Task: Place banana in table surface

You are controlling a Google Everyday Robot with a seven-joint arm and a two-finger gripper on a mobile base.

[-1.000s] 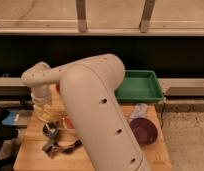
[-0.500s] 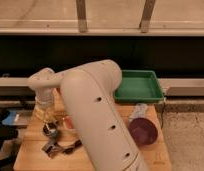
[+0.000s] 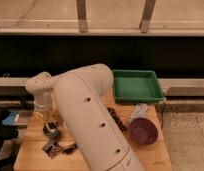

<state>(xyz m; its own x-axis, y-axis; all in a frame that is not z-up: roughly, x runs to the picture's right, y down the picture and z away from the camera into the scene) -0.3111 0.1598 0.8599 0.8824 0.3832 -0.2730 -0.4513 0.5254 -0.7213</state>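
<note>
- Green tray (image 3: pixel 136 86): rectangular and shallow, at the far right, its rim catching the light.
- Purple bowl (image 3: pixel 143 132): round and upright, nearer the camera than the tray and apart from it.
- Pale bottle (image 3: pixel 138 111): lies between tray and bowl, touching the bowl's far rim.
- Dark strip (image 3: pixel 116 119): a line of small bits just left of the bowl; what they are is unclear.
- Dark clutter (image 3: pixel 57 147): small things (image 3: pixel 49 129) low at the left, just below the gripper.
- Blue thing (image 3: pixel 11 119): at the left edge, above a black shape (image 3: pixel 2 132).
- White ledge (image 3: pixel 185 86): runs behind the tray.
- Speckled floor (image 3: pixel 187 140): at the right.
</note>
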